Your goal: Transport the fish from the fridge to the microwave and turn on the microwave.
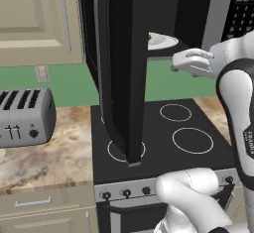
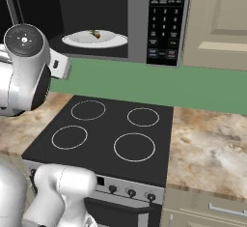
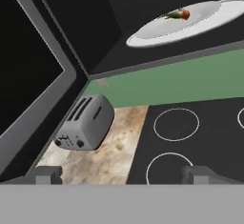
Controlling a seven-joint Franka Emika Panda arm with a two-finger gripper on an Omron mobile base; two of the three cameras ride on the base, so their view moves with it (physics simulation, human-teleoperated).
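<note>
Hand spread wide (holding nothing), below open microwave, fish on its turntable.

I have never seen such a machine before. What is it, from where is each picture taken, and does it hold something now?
It is a white robot arm on a driving base, in a simulated kitchen. Two pictures come from cameras on the base, behind the arm to its left and right. The third comes from a camera on the hand. The arm stands before a black stove. Above it, the microwave has its door swung open. Inside lies a white plate with the small fish on it. A silver toaster stands on the counter. The gripper is open and holds nothing.
</note>
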